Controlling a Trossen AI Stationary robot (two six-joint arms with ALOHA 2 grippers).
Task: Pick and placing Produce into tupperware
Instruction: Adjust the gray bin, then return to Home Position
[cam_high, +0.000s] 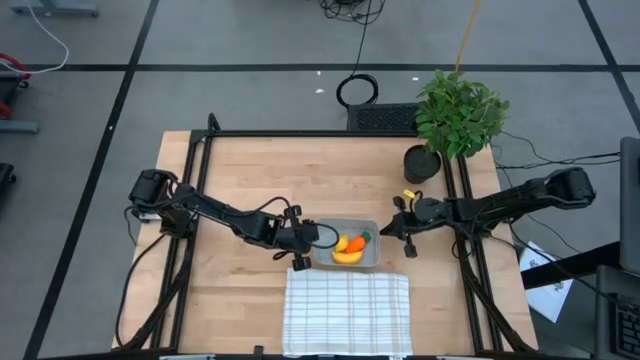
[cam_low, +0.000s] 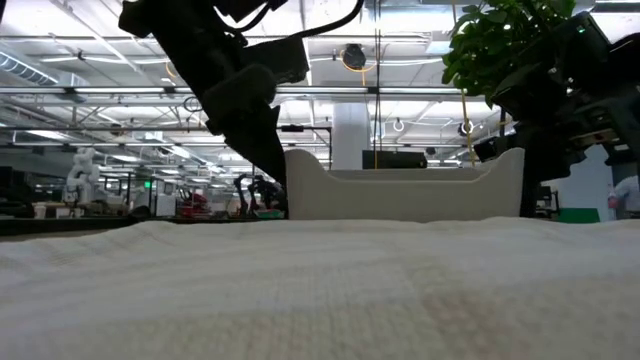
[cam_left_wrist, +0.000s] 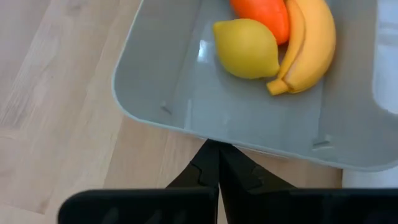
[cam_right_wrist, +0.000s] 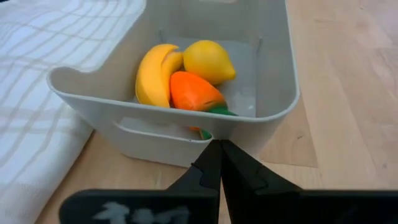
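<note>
All three produce pcs sit inside the tupperware (cam_high: 372, 251), which rests on the wooden table (cam_high: 250, 180) just beyond the far edge of the white checked cloth (cam_high: 347, 311). The banana (cam_right_wrist: 153, 73), lemon (cam_right_wrist: 208, 60) and carrot (cam_right_wrist: 196, 92) are bunched together, touching: carrot w/ its green top pointing toward the right arm's side, banana lying on the side nearest the cloth, lemon toward the far side of the tub.

Left gripper (cam_high: 301, 262) hangs at the tub's left edge, just outside the wall, fingers (cam_left_wrist: 205, 171) clenched tight together w/ nothing between them. Right gripper (cam_high: 408, 246) sits just off the tub's right edge, apart from it, also pinched closed and empty (its fingers (cam_right_wrist: 231, 168) meet in a point right in front of the tub wall).

From table height the cloth fills the foreground; the tub's pale wall rises behind it, w/ a dark arm on each side. A leafy potted plant (cam_high: 456, 115) stands at the table's far right corner, well apart from the tub.
</note>
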